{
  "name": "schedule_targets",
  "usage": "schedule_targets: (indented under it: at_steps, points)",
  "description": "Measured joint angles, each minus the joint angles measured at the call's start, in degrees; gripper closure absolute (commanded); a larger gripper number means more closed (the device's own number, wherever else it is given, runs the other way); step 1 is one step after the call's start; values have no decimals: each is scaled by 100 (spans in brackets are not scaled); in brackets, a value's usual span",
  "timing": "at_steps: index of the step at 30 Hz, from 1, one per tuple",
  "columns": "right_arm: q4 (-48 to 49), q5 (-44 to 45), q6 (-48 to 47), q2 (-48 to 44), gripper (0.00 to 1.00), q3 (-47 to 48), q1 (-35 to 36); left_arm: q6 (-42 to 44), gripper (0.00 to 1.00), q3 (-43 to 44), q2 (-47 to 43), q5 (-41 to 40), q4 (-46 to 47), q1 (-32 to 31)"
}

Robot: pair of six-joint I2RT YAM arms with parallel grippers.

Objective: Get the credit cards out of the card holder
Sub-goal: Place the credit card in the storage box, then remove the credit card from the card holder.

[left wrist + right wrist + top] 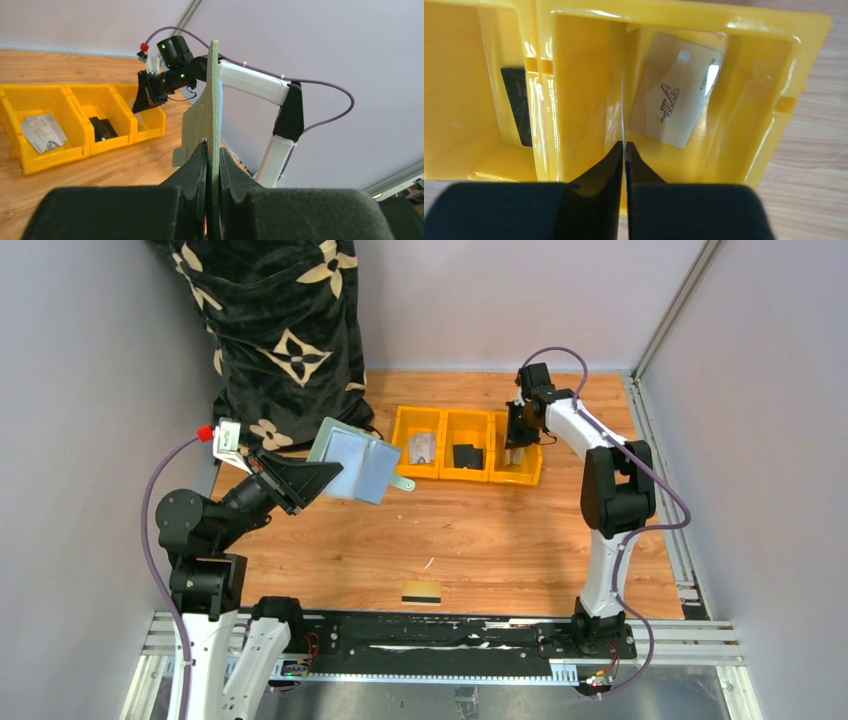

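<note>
Left gripper (318, 472) clamped on the open card holder (355, 465), held above the worktop (500, 540), right gripper (624, 146) closed on an edge-on credit card (623, 110) over the yellow bin (744, 22), right compartment, tan card (676, 97) inside, gold card (422, 592) on worktop

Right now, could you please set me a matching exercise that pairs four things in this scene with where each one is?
Things:
1. wallet
2. gold striped card
3. black card
4. edge-on card

Places:
A. middle compartment of the yellow bin
B. flat on the table, near the arm bases
C. pinched in the right pincer over the bin's right compartment
D. in the air, clamped in the left pincer

Pairs: 1-D, 2-B, 3-A, 4-C
</note>
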Motion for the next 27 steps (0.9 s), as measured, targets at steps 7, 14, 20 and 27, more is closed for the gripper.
schedule_targets:
  at_steps: [7, 14, 20, 27]
  points:
    - [-166, 295, 68, -223, 27, -26, 101, -20, 100, 0, -2, 83, 74, 0]
    - [-85, 133, 59, -1993, 23, -66, 787, -15, 100, 0, -26, 313, 184, 0]
    - [1102, -1403, 424, -3718, 21, -883, 1294, 114, 100, 0, -76, 603, 232, 0]
    - [4557, -3421, 2006, -4774, 16, -2946, 1974, 118, 100, 2, -74, 874, 352, 0]
